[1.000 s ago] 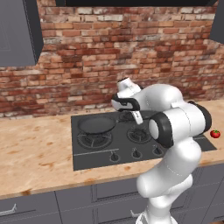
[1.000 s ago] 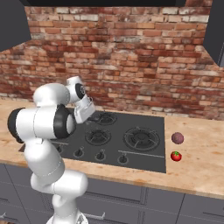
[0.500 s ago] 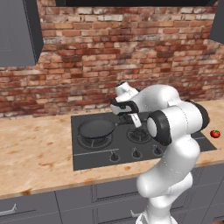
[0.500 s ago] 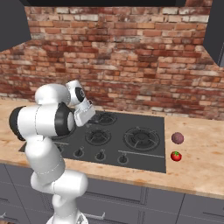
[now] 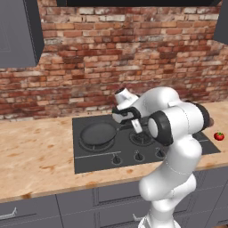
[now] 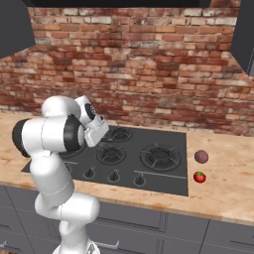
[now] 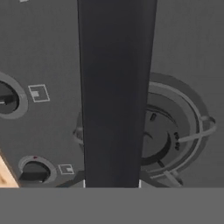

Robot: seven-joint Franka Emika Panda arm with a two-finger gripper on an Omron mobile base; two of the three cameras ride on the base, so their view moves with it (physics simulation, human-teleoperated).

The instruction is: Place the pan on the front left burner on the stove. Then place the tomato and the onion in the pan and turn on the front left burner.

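Pan handle (image 7: pixel 114 92): runs off the hand view's top edge, its lower end lost at the bottom, covering half of a burner (image 7: pixel 175 135). Pan (image 5: pixel 98 133): handle end hidden behind the wrist in the left base view. Front left burner: covered by the pan. Onion (image 5: pixel 210 122): a sliver behind the forearm. Knob markings (image 7: pixel 38 92): too small to read.

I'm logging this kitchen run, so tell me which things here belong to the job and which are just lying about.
Part of the job:
pan, over the front left burner, its handle in the shut gripper
stove
tomato and onion, on the counter beside the stove

Just there:
smaller burners
wooden counter
brick wall
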